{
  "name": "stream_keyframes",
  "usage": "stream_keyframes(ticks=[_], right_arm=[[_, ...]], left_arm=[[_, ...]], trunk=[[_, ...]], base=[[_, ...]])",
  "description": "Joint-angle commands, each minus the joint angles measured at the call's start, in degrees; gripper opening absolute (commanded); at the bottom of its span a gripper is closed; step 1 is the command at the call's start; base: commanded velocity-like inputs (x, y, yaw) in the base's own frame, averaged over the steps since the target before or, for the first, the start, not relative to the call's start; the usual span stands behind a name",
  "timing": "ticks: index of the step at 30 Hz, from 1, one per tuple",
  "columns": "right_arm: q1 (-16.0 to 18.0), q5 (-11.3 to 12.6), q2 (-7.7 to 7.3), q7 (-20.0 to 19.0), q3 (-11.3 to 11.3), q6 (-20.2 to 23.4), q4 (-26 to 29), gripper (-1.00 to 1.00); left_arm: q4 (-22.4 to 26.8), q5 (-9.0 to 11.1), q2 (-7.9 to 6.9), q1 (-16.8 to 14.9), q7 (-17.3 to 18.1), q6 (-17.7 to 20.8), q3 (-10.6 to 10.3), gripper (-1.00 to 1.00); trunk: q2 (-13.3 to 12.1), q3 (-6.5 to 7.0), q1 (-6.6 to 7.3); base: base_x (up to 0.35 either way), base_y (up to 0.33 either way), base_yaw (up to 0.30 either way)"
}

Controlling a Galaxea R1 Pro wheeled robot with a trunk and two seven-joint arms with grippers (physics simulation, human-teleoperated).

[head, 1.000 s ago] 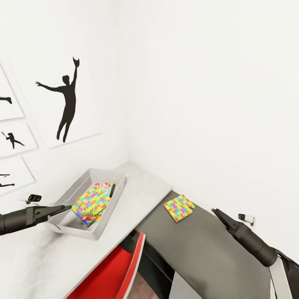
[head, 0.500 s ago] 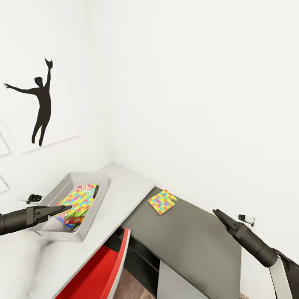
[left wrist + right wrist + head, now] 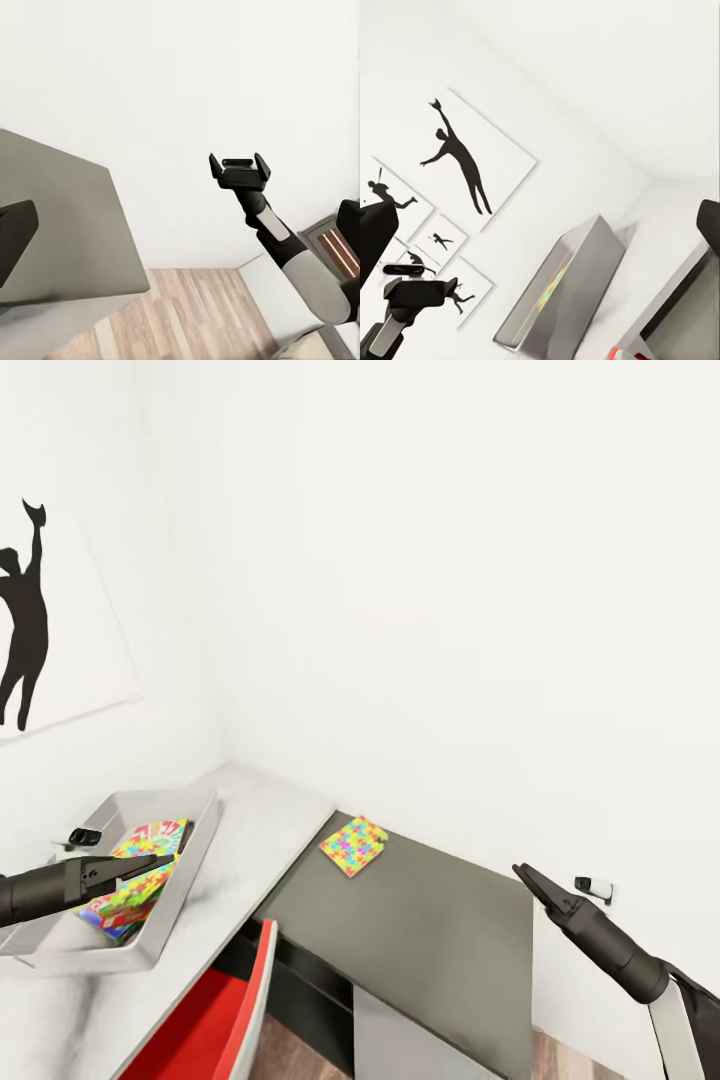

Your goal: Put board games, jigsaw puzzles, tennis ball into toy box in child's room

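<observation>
The grey toy box (image 3: pixel 187 872) stands on the light grey table (image 3: pixel 262 830) at the left. A jigsaw puzzle (image 3: pixel 128 901) lies in it on top of board games (image 3: pixel 160 831). A second jigsaw puzzle (image 3: pixel 353 846) lies flat on the lower dark grey section (image 3: pixel 440 930), near the wall. My left gripper (image 3: pixel 150 863) hovers over the toy box, open and empty. My right gripper (image 3: pixel 525 876) hangs open and empty above the dark section's right end, well apart from that puzzle. The right wrist view has the toy box (image 3: pixel 564 291) and my left gripper (image 3: pixel 418 288). The left wrist view has my right gripper (image 3: pixel 240 163).
A red chair (image 3: pixel 205 1025) stands pushed against the table's front edge. White walls meet in the corner behind the table, and a black silhouette picture (image 3: pixel 25 625) hangs on the left wall. Wood floor (image 3: pixel 575 1060) lies past the dark section's right end.
The head view has swung to the right, so the table, toy box, puzzle and pictures have slid left in the picture. Both arms hold the same pose.
</observation>
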State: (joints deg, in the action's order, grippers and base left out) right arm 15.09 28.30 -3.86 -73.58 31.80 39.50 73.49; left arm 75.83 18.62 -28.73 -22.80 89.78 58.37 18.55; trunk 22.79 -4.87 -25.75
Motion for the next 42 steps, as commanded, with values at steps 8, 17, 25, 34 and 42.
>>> stream_keyframes(ticks=[8, 17, 25, 34, 42], right_arm=[[0.04, 0.27, -0.07, -0.08, 0.09, 0.43, -0.87, 1.0], [0.08, 0.35, -0.09, -0.08, 0.1, 0.4, -1.37, 1.0], [0.05, 0.35, -0.1, -0.08, 0.1, 0.4, -1.45, 1.0], [0.07, 0.21, 0.02, 0.06, 0.13, 0.32, -1.55, 1.0], [0.06, -0.07, 0.14, 0.17, 0.11, 0.31, -1.52, 1.0]], left_arm=[[0.02, 0.01, 0.0, 0.03, 0.22, 0.61, 0.0, 1.0], [0.02, 0.01, 0.15, 0.04, 0.22, 0.61, -0.08, 1.0], [0.02, 0.01, 0.16, 0.03, 0.22, 0.61, -0.09, 1.0], [0.02, -0.02, 0.16, 0.02, 0.22, 0.53, -0.09, 1.0], [0.02, -0.07, 0.22, 0.03, 0.22, 0.52, -0.09, 1.0]], trunk=[[0.13, 0.13, -0.04], [0.13, 0.42, -0.04], [0.13, 0.67, -0.04], [0.13, 0.89, -0.04], [0.13, 0.85, -0.04]], base=[[-0.001, 0.0, -0.276], [0.0, -0.027, -0.276], [0.0, -0.203, -0.276], [0.001, -0.273, -0.182], [0.104, -0.252, -0.041]])
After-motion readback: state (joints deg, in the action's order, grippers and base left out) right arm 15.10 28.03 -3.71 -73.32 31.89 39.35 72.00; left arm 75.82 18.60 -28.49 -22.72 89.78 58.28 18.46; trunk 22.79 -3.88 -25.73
